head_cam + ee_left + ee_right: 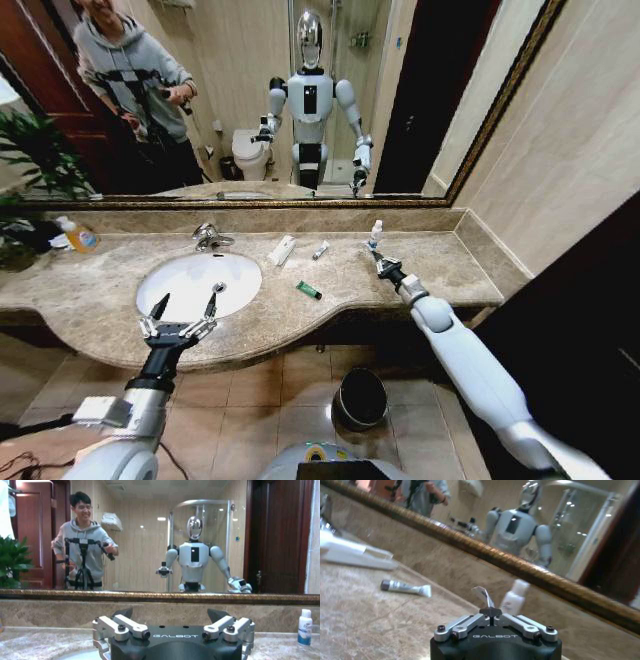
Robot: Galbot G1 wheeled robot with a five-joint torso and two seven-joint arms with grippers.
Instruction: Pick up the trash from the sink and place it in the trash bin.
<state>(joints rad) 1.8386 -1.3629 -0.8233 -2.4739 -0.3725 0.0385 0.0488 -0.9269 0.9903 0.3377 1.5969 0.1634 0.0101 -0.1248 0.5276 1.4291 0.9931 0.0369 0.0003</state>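
Note:
The sink (165, 290) is a white oval basin in the beige counter. My left gripper (188, 300) (171, 615) hangs open over the basin's front rim with nothing in it. The trash lies on the counter right of the basin: a white-and-blue tube (282, 250) (355, 555), a small whitish tube (320, 250) (405, 588), a green tube (308, 290) and a small white bottle (375, 235) (515, 598) (304, 627) standing by the back wall. My right gripper (378, 255) (491, 611) sits low just in front of that bottle, shut on a thin whitish packet (482, 594). The trash bin (360, 398) stands on the floor below the counter.
A chrome faucet (210, 237) rises behind the basin. At the far left of the counter are an orange-yellow bottle (78, 236) and a plant (35, 160). A mirror covers the wall above the backsplash. The counter ends near a side wall on the right.

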